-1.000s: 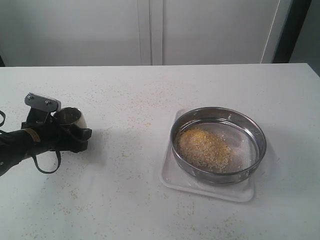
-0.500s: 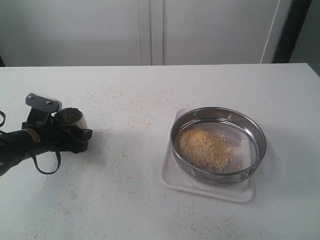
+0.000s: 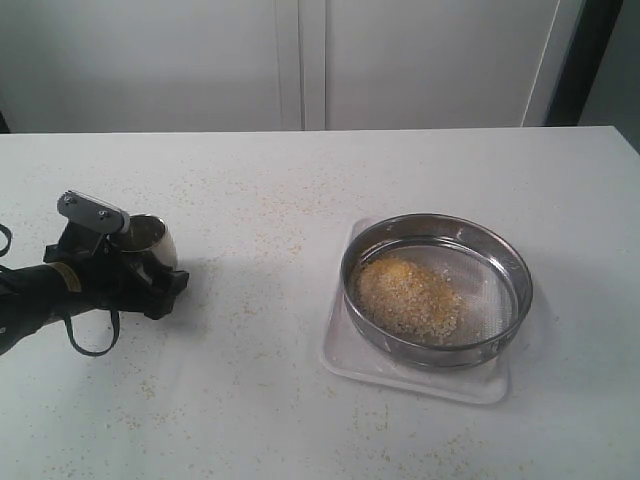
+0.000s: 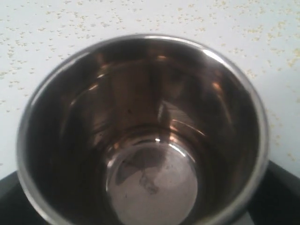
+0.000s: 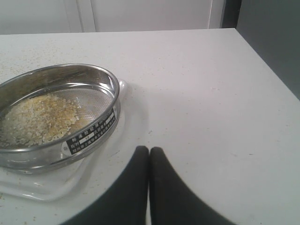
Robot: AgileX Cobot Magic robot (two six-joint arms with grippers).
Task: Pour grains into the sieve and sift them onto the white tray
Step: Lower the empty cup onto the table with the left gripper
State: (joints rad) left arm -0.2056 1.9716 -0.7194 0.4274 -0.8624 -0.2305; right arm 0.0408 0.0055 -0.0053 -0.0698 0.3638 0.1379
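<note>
The sieve [image 3: 492, 292] rests on the white tray [image 3: 420, 382] at the right, with a heap of yellow and beige grains [image 3: 408, 296] on the left half of its mesh. At the far left my left gripper [image 3: 150, 272] is open around a small steel cup [image 3: 150, 238], which stands on the table. The cup [image 4: 145, 136] fills the left wrist view and is empty inside. My right gripper [image 5: 149, 151] is shut on nothing, well above the table beside the sieve [image 5: 89, 136] and the white tray [image 5: 37, 187]; the grains [image 5: 37, 119] show in that view too. It is outside the exterior view.
Loose stray grains [image 3: 265, 240] are scattered over the white table [image 3: 300, 420], thickest between the cup and the tray. The table's right edge [image 5: 262, 61] runs near the right gripper. White cabinet doors [image 3: 300, 60] stand behind the table.
My left gripper has shifted slightly right and toward the table's front edge with the cup, which still stands upright on the table. The sieve, tray and grains have not moved.
</note>
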